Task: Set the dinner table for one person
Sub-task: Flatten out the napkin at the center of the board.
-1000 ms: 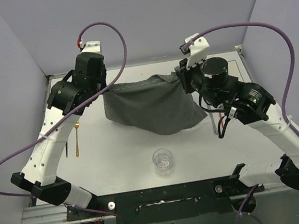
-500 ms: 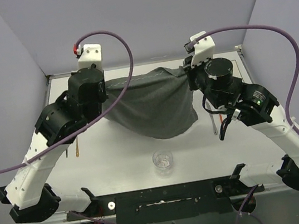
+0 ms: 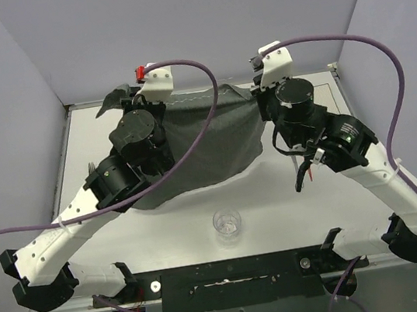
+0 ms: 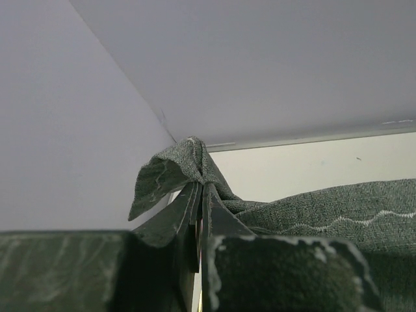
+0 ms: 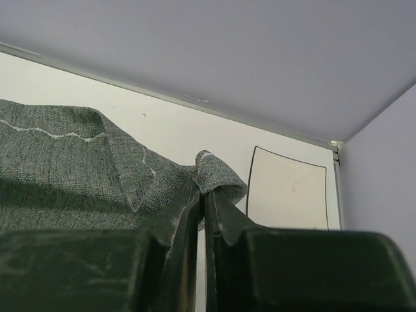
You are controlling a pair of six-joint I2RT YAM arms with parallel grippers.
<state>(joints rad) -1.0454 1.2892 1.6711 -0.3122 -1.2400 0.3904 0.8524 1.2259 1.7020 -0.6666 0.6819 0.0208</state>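
A dark grey stitched placemat (image 3: 206,137) hangs stretched between my two grippers over the back of the white dinner table (image 3: 164,225). My left gripper (image 3: 131,97) is shut on its far left corner, and a bunched tip of cloth pokes out past the fingers (image 4: 195,201). My right gripper (image 3: 255,90) is shut on the far right corner, which folds over the fingertips (image 5: 218,208). The placemat's (image 4: 338,208) stitched edge runs taut between both grips, and its (image 5: 65,156) lower part drapes down onto the table.
A clear drinking glass (image 3: 227,224) stands near the front middle of the table. A white square plate (image 5: 289,192) lies at the back right, beside my right gripper. Grey walls close in the back and both sides. A red utensil (image 3: 298,170) and a silver knife show under my right arm.
Both grippers have carried the placemat's corners toward the far edge. The left arm has risen over the table's left side, and the cloth now hangs spread wider.
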